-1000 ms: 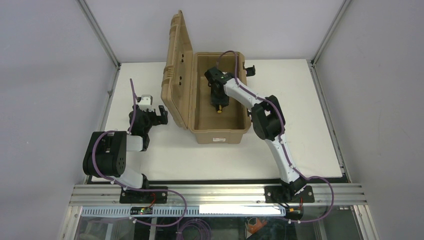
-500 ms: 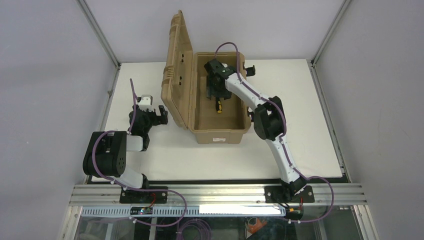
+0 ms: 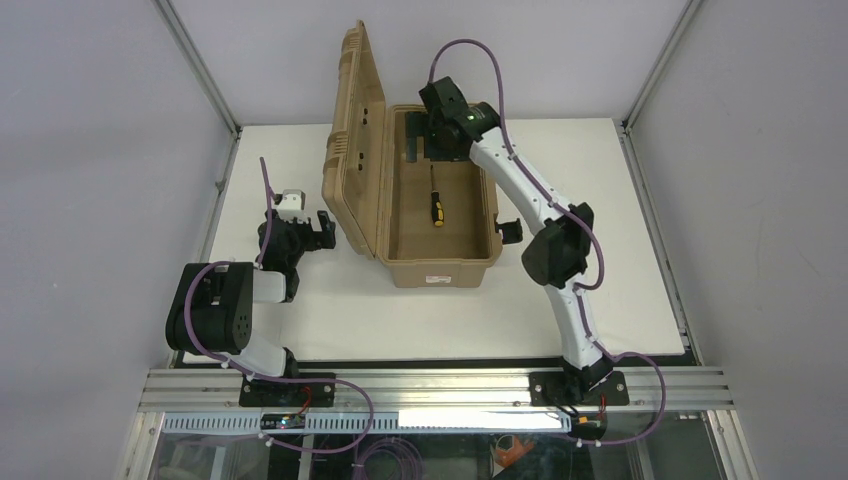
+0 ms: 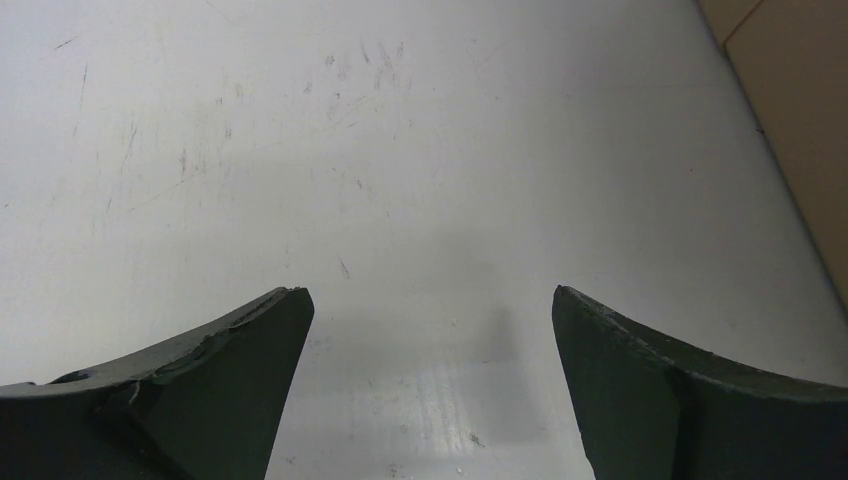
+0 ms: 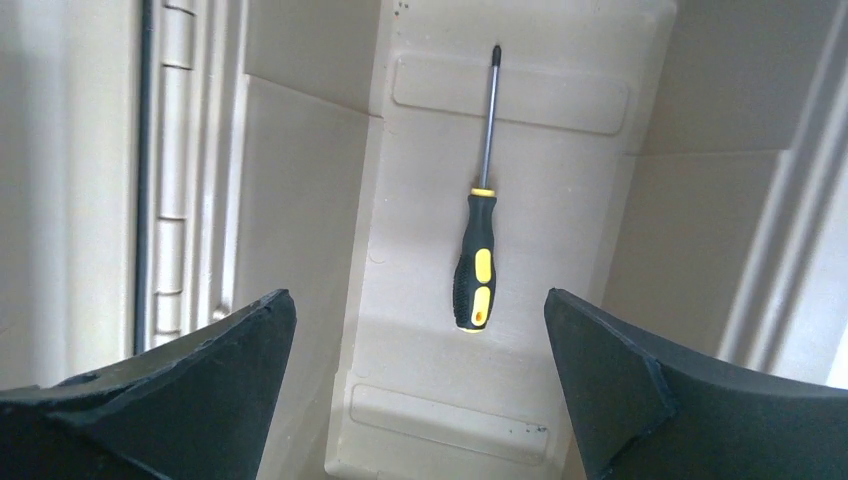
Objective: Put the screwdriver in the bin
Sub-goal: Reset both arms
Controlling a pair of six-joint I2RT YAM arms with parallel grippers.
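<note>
Black-yellow screwdriver (image 5: 476, 270) lies inside tan rectangular plastic case (image 3: 440, 270); right gripper (image 3: 425, 140) at case's 12 o'clock, spread wide, empty; left gripper (image 4: 430, 300) left of case, also spread wide, empty.

Seen from above, the right gripper (image 3: 428, 140) covered the far end of the bin (image 3: 440, 268), and its jaws could not be told apart. The label (image 3: 437, 279) on the bin's near wall was too small to read. The right wrist view cut off both fingers (image 5: 180, 400) at its bottom edge and the bin's walls at its sides. The left wrist view kept only a tan sliver of the bin, and the left gripper (image 4: 430, 300) ran off its bottom edge.
</note>
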